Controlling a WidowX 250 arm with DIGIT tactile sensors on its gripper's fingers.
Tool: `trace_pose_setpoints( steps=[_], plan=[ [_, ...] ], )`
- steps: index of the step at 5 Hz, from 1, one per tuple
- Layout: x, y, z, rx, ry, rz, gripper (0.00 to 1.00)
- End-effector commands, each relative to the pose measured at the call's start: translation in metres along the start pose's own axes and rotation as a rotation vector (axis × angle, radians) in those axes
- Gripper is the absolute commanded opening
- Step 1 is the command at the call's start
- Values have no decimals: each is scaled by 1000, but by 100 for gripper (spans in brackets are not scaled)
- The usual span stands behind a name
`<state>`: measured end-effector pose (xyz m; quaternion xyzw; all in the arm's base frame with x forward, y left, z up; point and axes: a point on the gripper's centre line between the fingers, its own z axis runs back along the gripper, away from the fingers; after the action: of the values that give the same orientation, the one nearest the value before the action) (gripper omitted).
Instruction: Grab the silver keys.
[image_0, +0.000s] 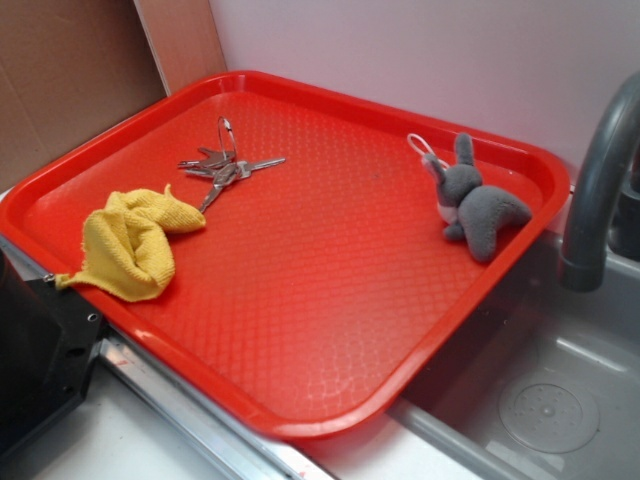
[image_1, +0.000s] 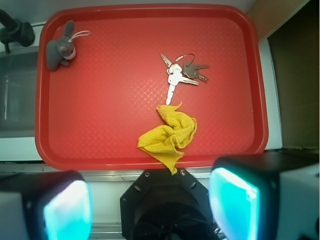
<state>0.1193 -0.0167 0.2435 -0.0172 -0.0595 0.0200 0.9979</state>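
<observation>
The silver keys (image_0: 225, 166) lie fanned out on a wire ring in the far left part of the red tray (image_0: 330, 330). In the wrist view the silver keys (image_1: 181, 72) sit in the upper middle, far beyond my gripper (image_1: 150, 207). My gripper is open and empty, its two pale blue pads (image_1: 67, 210) wide apart near the bottom edge of the wrist view, above the robot's black base. The gripper itself does not show in the exterior view.
A crumpled yellow cloth (image_0: 132, 243) lies close to the keys, seen too in the wrist view (image_1: 169, 136). A grey plush rabbit (image_0: 475, 205) lies at the tray's far right corner. A grey faucet (image_0: 600, 180) and sink (image_0: 545, 410) stand right of the tray.
</observation>
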Motion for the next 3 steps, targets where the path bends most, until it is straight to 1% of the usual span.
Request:
trace_pose_setpoints(
  steps=[1, 2, 3],
  plan=[
    [0, 0, 0, 0, 0, 0, 100],
    [39, 27, -11, 117, -98, 238, 100],
    [71, 54, -26, 126, -121, 490, 100]
  ],
)
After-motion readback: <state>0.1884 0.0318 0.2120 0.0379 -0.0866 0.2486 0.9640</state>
